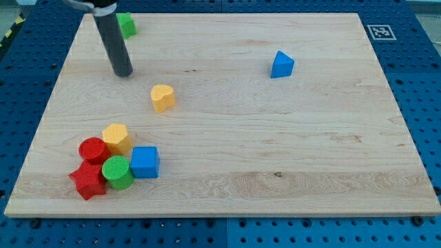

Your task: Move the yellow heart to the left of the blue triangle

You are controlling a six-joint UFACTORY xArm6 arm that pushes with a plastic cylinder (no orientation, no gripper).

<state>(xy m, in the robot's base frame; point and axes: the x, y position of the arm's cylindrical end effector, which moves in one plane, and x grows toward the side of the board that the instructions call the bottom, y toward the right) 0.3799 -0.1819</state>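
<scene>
The yellow heart [163, 98] lies on the wooden board, left of centre. The blue triangle [281, 65] sits well to its right and a little higher, in the upper right part of the board. My tip [123, 73] rests on the board up and to the left of the yellow heart, apart from it by a small gap. The rod rises from there toward the view's top left.
A green block [126, 25] sits at the top left, partly behind the rod. A cluster at the bottom left holds a yellow block [117, 137], a red cylinder [92, 149], a red star [87, 180], a green cylinder [118, 171] and a blue cube [145, 162].
</scene>
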